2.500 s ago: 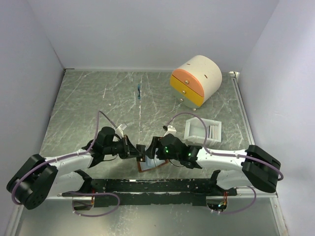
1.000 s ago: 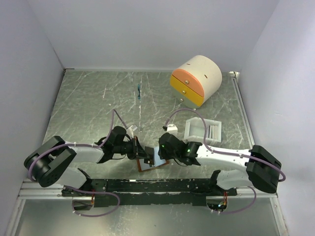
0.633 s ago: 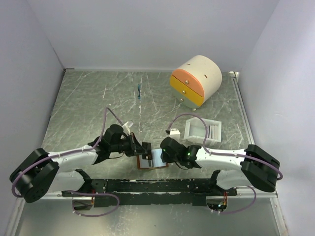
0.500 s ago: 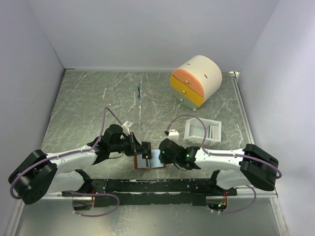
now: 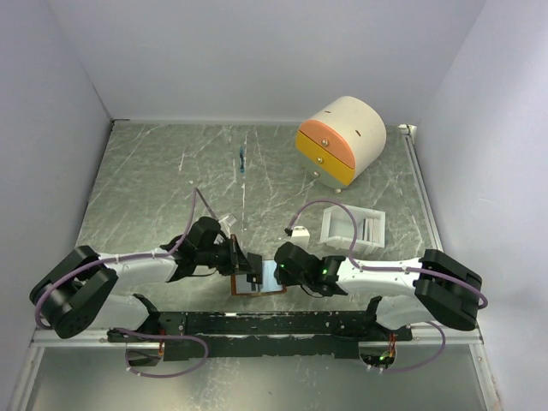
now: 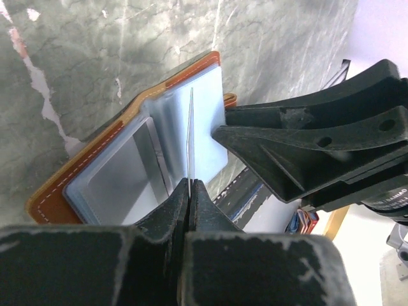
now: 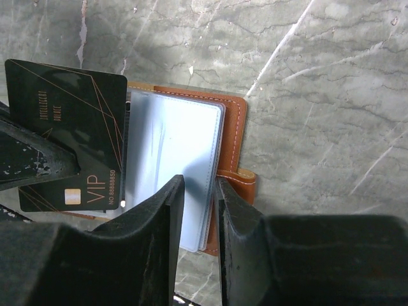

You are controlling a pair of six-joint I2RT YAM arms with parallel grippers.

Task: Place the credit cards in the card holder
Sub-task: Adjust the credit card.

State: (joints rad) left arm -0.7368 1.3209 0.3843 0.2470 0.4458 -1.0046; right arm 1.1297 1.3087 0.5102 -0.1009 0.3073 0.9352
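The brown card holder point(image 5: 257, 291) lies open on the table between my arms, pale blue pockets up point(image 6: 115, 172), brown edge and snap tab at its right point(image 7: 234, 127). My left gripper point(image 6: 190, 182) is shut on a dark credit card, seen edge-on point(image 6: 190, 134) and standing over the holder's middle; the right wrist view shows its face with gold lines and "VIP" point(image 7: 70, 127). In the top view that gripper point(image 5: 250, 269) sits at the holder's left half. My right gripper point(image 7: 201, 182) has its jaws nearly closed over the right pocket's edge, at the holder's right side point(image 5: 276, 272).
A white tray point(image 5: 353, 227) stands behind my right arm. A cream-and-orange drawer box point(image 5: 341, 139) stands at the back right. A small blue item point(image 5: 243, 159) lies at the back middle. A black rail point(image 5: 265, 324) runs along the near edge.
My left gripper has brought the card in over the open holder and shifted slightly. My right gripper has come down a little at the holder's right side.
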